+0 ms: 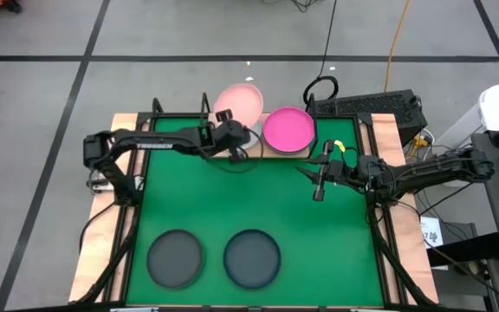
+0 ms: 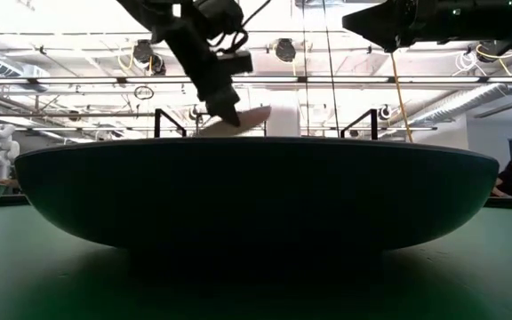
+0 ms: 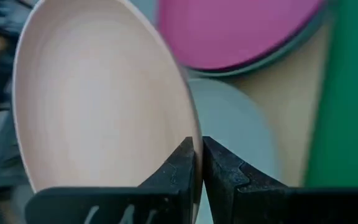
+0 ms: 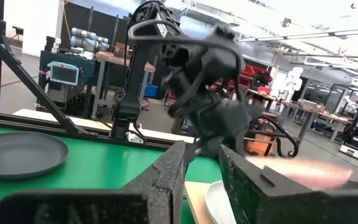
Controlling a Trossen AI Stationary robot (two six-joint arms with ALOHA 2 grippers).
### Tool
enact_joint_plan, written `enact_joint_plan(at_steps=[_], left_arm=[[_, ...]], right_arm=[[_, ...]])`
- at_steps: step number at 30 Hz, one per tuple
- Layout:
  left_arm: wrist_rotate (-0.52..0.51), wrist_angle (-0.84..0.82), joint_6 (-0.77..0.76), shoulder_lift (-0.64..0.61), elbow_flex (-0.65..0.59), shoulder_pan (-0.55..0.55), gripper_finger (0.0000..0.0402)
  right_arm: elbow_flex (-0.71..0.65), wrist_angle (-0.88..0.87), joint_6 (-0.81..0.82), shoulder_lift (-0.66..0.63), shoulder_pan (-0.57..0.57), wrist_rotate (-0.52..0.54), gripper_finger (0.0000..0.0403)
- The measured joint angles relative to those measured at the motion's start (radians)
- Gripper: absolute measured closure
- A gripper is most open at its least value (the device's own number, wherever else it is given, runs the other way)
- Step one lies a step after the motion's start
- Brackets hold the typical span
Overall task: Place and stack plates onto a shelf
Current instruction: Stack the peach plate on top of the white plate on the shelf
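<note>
The left gripper (image 1: 225, 115) is holding the light pink plate (image 1: 239, 103) by its rim at the far edge of the table, its fingers (image 3: 182, 168) clamped together on the plate's edge, as the left wrist view is showing close up. The plate is sitting tilted over the left half of the shelf (image 1: 262, 146), beside the hot pink plate (image 1: 288, 129), which is already lying on the shelf's right half over a rim of another plate. The step in hand appears to be the placing of the light pink plate; the next move is probably calling for levelling and lowering it onto the pale plate (image 3: 229, 134) that the left wrist view is revealing beneath it, something the high view is hardly showing. The right gripper (image 1: 319, 179) is waiting above the green mat near the shelf, its fingers (image 4: 166, 180) standing slightly apart and holding nothing, seen in the high view and the right wrist view. Two dark grey plates (image 1: 175, 258) are resting at the near edge; the low view, largely blocked by one of them, is adding little beyond the left arm tilting the light pink plate.
</note>
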Motion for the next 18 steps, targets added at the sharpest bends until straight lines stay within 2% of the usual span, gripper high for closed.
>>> enact_joint_plan(at_steps=[3, 10, 18], left_arm=[[0.084, -0.004, -0.014, 0.022, 0.0, 0.007, 0.0374], [0.108, -0.026, -0.058, 0.044, 0.0, 0.024, 0.037], [0.106, -0.062, -0.084, 0.043, 0.0, 0.024, 0.0291]], right_arm=[[0.0, 0.0, -0.001, 0.0, 0.0, 0.0, 0.0321], [0.0, 0.0, 0.0, 0.0, 0.0, 0.0, 0.0321], [0.0, 0.0, 0.0, 0.0, 0.0, 0.0, 0.0321]])
